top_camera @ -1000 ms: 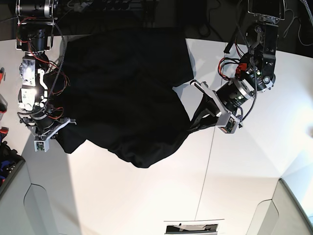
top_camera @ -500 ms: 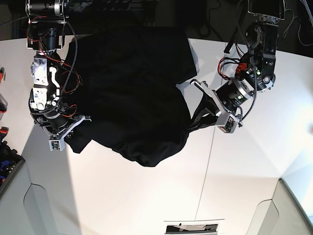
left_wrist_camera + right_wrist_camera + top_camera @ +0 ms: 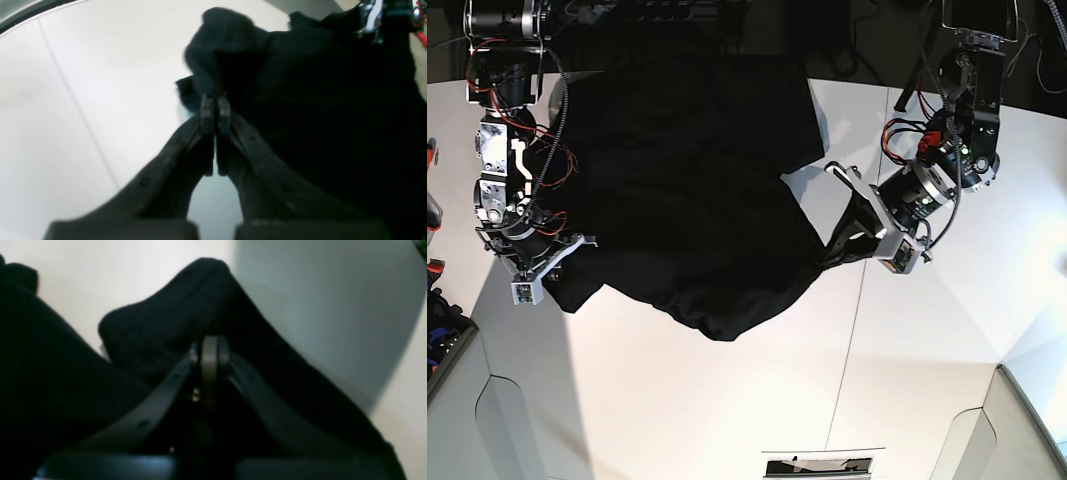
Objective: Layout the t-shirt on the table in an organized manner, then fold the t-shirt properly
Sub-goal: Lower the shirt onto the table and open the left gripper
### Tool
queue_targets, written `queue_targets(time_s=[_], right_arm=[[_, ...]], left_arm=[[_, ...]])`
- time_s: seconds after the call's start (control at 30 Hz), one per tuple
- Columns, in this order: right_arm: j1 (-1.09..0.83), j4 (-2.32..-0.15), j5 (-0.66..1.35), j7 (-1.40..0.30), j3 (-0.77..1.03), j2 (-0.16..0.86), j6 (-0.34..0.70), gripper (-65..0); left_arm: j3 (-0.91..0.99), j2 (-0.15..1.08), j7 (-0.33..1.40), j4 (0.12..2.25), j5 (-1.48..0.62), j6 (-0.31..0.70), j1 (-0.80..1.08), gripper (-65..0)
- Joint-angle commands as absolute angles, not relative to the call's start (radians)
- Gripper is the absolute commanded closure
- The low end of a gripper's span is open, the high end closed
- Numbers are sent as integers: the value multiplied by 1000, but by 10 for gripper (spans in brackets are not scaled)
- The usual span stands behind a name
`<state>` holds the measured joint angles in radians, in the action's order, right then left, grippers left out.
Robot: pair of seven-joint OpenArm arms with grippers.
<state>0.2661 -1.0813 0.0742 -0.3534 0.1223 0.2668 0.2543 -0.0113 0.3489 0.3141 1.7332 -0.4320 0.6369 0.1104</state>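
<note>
Both grippers, left (image 3: pixel 827 255) & right (image 3: pixel 567 280), pinch t-shirt (image 3: pixel 687 190) edges, jaws closed on cloth; table (image 3: pixel 727 400) open below the hem.

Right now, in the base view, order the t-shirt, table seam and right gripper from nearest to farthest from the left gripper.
1. t-shirt: pinched in the left gripper.
2. table seam: just beside it, running toward the view's bottom.
3. right gripper: across the shirt, on the view's left.
</note>
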Motion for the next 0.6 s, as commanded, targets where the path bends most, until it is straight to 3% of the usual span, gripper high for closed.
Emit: queue_targets(time_s=[0.0,0.57], right_arm=[[268,-1073,41,-417,127,285,231,0],[268,-1073,41,-419,138,291,230,0]], left_arm=[[8,361,294,1760,-454,645,97,0],[421,369,519,1890,-700,648,102,-21]])
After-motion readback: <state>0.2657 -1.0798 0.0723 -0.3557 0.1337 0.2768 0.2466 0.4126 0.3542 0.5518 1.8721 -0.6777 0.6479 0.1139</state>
